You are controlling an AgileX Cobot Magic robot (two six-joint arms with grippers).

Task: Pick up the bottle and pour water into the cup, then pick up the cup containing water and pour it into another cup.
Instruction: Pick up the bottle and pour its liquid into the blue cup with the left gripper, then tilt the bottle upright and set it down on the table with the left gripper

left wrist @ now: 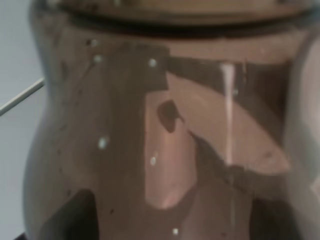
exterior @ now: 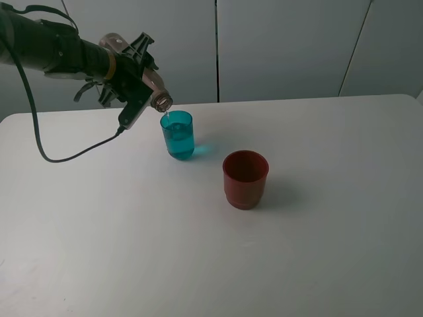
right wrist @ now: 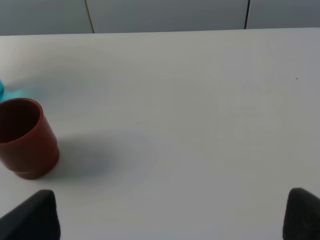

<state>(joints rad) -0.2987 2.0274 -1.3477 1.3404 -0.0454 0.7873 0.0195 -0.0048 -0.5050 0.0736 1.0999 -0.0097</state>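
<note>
As the left gripper (exterior: 129, 76) is clamped on the tilted bottle (exterior: 153, 92), the bottle's mouth sits just above the rim of the blue cup (exterior: 178, 135), with a thin trickle visible there. The blue cup stands upright on the surface (exterior: 330, 231). The red cup (exterior: 245, 178) stands near it, not touching. The right gripper (right wrist: 166, 217) is spread wide and holds nothing.
</note>
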